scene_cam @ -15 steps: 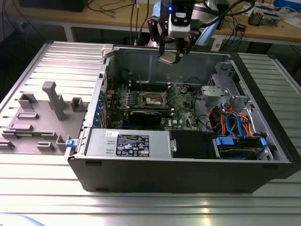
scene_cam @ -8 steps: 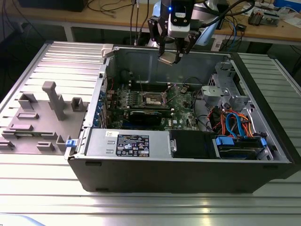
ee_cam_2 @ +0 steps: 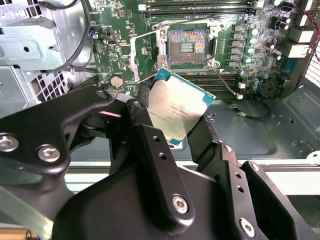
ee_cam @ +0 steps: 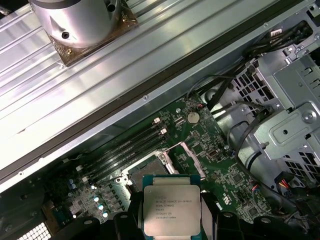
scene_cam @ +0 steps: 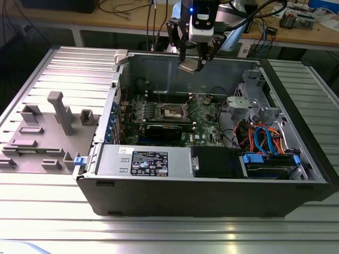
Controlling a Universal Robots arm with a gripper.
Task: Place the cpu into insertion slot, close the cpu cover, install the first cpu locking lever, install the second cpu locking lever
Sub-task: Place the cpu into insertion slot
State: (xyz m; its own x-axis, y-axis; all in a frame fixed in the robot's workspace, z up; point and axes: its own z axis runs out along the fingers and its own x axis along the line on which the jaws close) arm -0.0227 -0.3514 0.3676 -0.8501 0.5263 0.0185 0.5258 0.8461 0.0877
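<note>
Pincer [scene_cam: 193, 63] is clamping the cpu [ee_cam_2: 177, 107] by two edges, hovering well above the slot [ee_cam_2: 187, 42] and looking skewed against it, so I'm thinking it's needing squaring up and lowering slow and flat.

Silver-grey cpu [ee_cam_2: 177, 111], green-edged; green circuit board [ee_cam_2: 125, 55]; black gripper [ee_cam_2: 172, 131].

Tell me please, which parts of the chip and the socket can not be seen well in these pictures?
- Chip: in the second wrist view the gripper is shut on it and its fingers cover two edges; its underside faces away from both wrist views.
- Socket: in the first wrist view the chip hides part of it.
- Socket in the exterior view: too small to tell its pins or levers.
</note>
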